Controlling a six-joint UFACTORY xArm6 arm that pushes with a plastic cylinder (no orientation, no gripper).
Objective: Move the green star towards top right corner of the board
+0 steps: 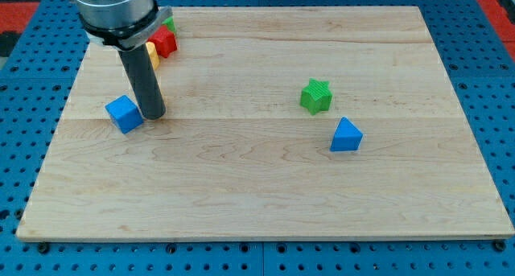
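**Still far from the star**

Now moving at far left: my tip [154, 114] just beside blue cube [124, 113], well apart from green star [316, 96]. No fingers, nothing held. Star right of centre, just beyond blue wedge [347, 136]. Likely needs approach from star's near-left to push toward counter [241, 187] far-right corner. Red block [166, 41] behind rod.

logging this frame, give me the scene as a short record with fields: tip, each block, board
tip: my tip is on the board at the view's left, right beside the blue cube, on its right
blue cube: view's left
green star: right of centre, far from the tip
blue triangle block: just below and right of the star, apart from it
red block: top left, behind the arm
yellow block: partly hidden
green block: partly hidden, shape unclear
board: wooden
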